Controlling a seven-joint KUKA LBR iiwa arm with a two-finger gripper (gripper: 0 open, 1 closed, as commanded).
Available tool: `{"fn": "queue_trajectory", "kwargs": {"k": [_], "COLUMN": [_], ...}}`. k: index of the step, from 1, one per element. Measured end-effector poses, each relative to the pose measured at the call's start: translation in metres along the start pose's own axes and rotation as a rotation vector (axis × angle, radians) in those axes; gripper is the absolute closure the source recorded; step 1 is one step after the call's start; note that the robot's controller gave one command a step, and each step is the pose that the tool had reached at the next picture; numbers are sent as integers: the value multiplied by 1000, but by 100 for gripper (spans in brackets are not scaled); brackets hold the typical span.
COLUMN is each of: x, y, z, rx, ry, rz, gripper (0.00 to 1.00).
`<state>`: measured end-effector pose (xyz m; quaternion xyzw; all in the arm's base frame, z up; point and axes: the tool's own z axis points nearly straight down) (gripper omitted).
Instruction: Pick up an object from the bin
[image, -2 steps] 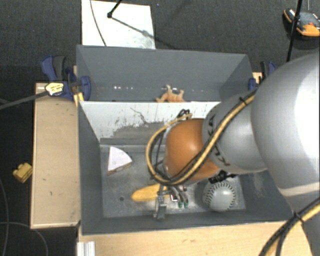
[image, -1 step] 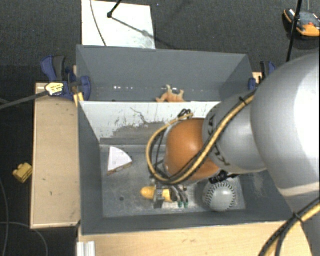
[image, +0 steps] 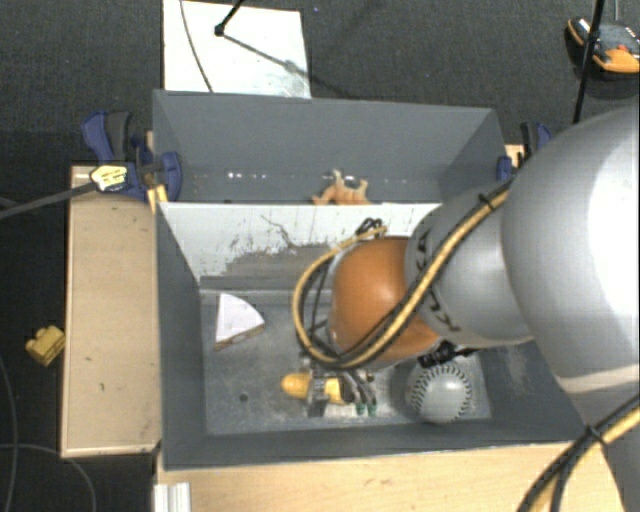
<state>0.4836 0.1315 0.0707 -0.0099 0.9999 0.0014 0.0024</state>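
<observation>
My gripper (image: 338, 392) is down near the bin's front wall, just below the arm's orange cover. A small yellow object (image: 297, 384) lies on the floor against its left side, partly hidden by the gripper; whether it is held cannot be seen. A grey-white ball (image: 440, 392) with dark seams rests to the right of the gripper, apart from it.
A white triangular piece (image: 237, 318) lies on the floor at the left, behind the gripper. A small tan thing (image: 340, 188) sits at the back wall's top edge. The arm and its cover hang over the bin's right half.
</observation>
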Motion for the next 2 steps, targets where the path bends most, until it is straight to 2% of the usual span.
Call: {"fn": "queue_trajectory", "kwargs": {"k": [2], "x": [0], "y": [0], "z": [-13], "rx": [0], "ry": [1], "rz": [3], "gripper": [100]}}
